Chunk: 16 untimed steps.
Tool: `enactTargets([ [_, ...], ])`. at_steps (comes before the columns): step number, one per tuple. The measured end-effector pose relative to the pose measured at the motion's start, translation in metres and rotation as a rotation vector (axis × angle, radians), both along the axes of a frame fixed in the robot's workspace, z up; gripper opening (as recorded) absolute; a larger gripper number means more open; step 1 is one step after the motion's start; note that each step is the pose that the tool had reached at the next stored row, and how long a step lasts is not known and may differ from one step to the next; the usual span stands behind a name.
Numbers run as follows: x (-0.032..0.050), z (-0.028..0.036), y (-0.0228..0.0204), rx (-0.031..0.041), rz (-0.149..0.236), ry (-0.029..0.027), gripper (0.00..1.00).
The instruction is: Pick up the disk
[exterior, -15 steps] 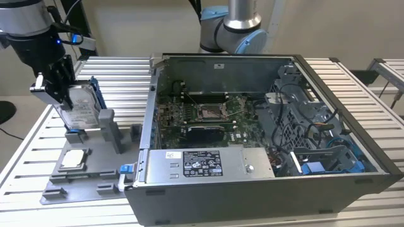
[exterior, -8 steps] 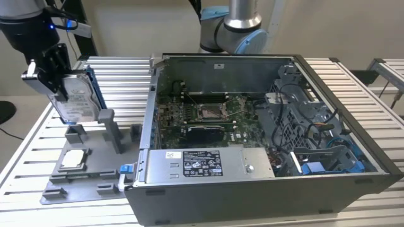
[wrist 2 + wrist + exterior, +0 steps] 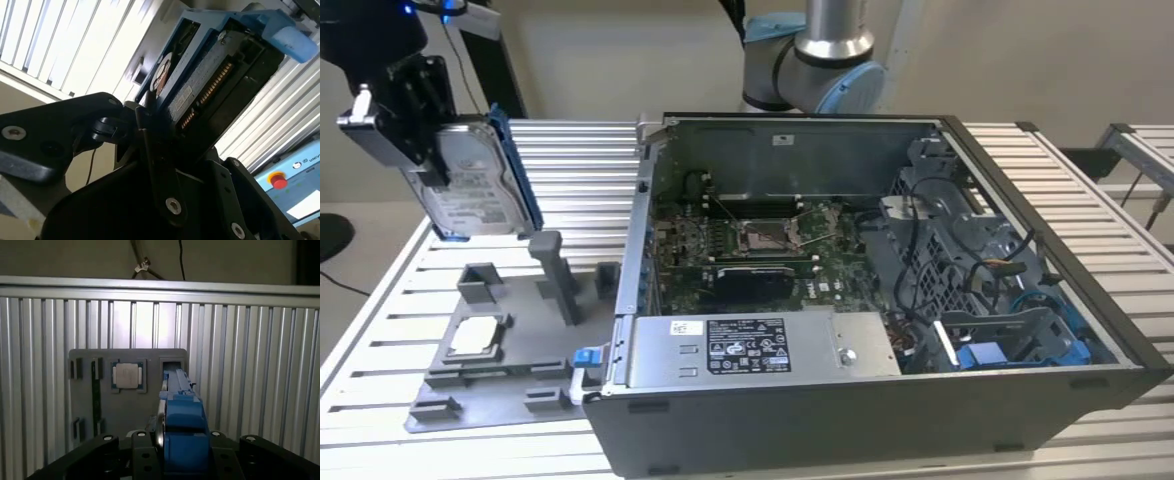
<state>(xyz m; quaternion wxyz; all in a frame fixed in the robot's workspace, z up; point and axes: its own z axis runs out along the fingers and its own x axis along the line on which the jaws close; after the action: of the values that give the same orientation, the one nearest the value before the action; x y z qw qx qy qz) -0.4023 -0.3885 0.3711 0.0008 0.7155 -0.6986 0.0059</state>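
Gripper [image 3: 416, 135] is clamped on the disk [image 3: 478, 190] in the upper left of the exterior view. The disk hangs on edge, clear above the grey fixture tray [image 3: 520, 395] and its slot posts [image 3: 550, 265]. Grip looks off-centre, so lift straight and slow with no swing, or the disk could twist or slip.

Open grey computer case [image 3: 854, 425] on ribbed aluminium table [image 3: 587, 165], motherboard [image 3: 761, 250] on its floor, labelled silver power supply [image 3: 747, 350] along near wall; just beside case, toward the exterior view's left, grey slotted fixture plate [image 3: 500, 390] holding small square silver chip [image 3: 474, 335].
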Motion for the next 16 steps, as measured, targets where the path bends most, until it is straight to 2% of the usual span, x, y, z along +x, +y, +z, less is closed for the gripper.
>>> enactTargets([
  [16, 0.0, 0.0731, 0.0, 0.0, 0.0, 0.0, 0.0],
])
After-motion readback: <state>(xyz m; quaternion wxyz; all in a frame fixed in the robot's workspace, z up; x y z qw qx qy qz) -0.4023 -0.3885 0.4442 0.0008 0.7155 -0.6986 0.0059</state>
